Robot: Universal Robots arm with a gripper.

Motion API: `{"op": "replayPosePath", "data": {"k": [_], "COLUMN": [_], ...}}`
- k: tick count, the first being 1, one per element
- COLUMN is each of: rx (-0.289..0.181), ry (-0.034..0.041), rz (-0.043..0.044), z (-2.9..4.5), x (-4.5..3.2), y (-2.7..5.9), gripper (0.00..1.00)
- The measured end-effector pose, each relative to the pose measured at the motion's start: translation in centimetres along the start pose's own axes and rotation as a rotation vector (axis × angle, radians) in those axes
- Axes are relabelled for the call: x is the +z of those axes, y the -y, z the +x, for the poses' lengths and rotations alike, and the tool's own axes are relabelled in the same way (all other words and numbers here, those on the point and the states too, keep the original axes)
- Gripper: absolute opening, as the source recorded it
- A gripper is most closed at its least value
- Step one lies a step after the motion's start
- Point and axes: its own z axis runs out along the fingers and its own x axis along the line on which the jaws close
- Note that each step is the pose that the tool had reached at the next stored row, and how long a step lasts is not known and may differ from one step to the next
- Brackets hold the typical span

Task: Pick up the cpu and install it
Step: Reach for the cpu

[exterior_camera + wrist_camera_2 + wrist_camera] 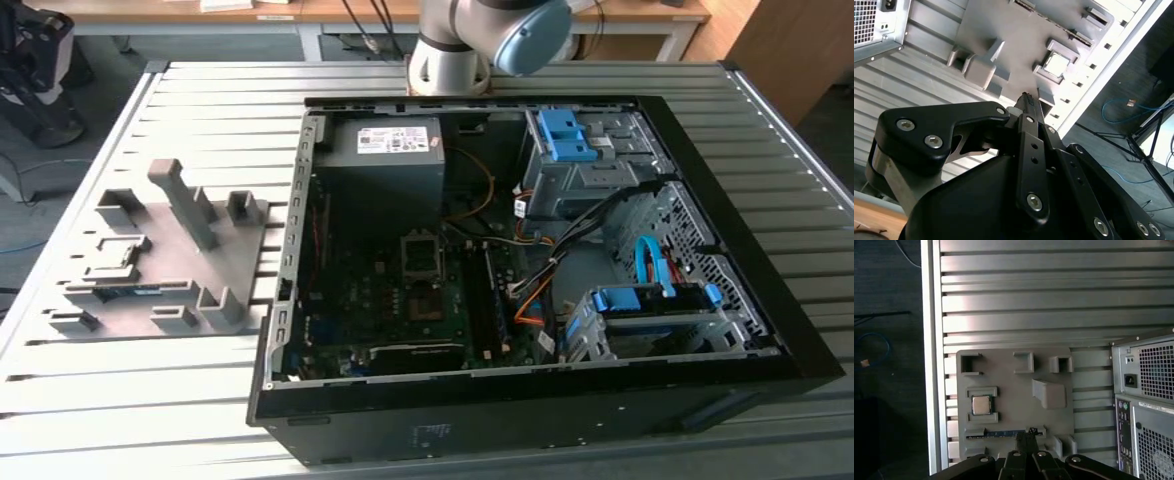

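Pincer [1026, 96] closed, empty, hanging over the grey fixture plate [1014, 385], not touching it. Cpu [981, 404] lies flat on that plate between two pocket lips [982, 391], well below the tips, untouched. Step, I judge: approach for the pick, install not begun. A grip would need jaws parted and squared to the chip's two free edges. Exterior view: plate at 9 o'clock of the open case [534, 400], socket [420, 245] mid-board. Desk [1029, 305] edge just beside plate; overhead room looks open.

Open from above, the cpu [981, 404] sits near the fixture plate's [1014, 385] edge (low brackets [982, 391] flank it); a post [1050, 392] stands mid-plate.
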Motion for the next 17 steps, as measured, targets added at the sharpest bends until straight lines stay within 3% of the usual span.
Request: {"op": "replayPosePath", "data": {"k": [11,17], "rx": [0.000,0.000], "ry": [0.0000,0.0001], "rz": [0.0000,0.0008], "z": [0.90,2.27], "x": [1.75,2.76], "y": [0.13,0.16], "gripper": [0.10,0.10]}}
